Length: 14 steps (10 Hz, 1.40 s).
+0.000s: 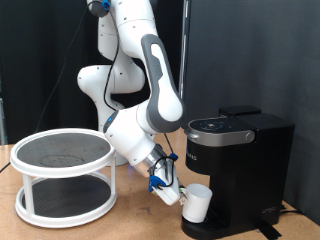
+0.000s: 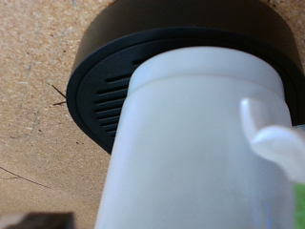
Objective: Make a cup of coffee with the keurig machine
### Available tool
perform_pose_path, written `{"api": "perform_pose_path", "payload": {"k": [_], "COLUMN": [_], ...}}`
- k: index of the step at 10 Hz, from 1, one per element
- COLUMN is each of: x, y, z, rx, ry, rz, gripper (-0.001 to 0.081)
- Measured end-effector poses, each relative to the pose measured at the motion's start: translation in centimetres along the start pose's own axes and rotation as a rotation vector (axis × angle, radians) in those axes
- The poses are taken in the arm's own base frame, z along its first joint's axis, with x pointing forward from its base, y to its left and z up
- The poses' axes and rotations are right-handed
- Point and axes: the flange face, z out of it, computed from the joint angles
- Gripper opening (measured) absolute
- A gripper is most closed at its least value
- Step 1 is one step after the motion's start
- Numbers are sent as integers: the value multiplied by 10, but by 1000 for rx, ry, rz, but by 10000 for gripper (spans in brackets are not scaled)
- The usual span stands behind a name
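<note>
The white cup point(image 1: 198, 205) rests slightly tilted on the round drip base point(image 1: 215, 230) of the black keurig machine point(image 1: 240, 160), under its brew head. My gripper point(image 1: 183, 196) reaches in from the exterior view's left and is opening at the side of the cup. The machine's top lid is down. In the wrist view the cup point(image 2: 200, 143) fills most of the frame, with its handle point(image 2: 272, 134) at one side and the black slotted drip base point(image 2: 105, 86) right behind it. My fingers do not show clearly in the wrist view.
A white round two-tier rack point(image 1: 65, 175) with dark mesh shelves stands on the wooden table point(image 1: 130, 225) at the exterior view's left. A black curtain hangs behind. The arm's elbow sits between the rack and the machine.
</note>
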Motion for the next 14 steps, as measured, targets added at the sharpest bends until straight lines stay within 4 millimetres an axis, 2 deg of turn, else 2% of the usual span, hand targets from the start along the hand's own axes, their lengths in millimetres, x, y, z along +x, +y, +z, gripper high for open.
{"api": "perform_pose_path", "payload": {"k": [1,2,3,4,5,6,10,14], "x": [2,4,5,6,6,6,-5,-17], "y": [-1,-2,-4,-6,-9,-12,-23,-21], "z": [-1,-2,-4,-7,-10,-13,-24,-25], "rx": [-10,-20,-27,-25,-21,-17,-1,-39], "ry": [-3,-7,-14,-20,-27,-33,-75,-102], "rz": [-5,-11,-16,-13,-8,-2,-4,-17], "gripper": [374,557,674,674,723,732,734,734]}}
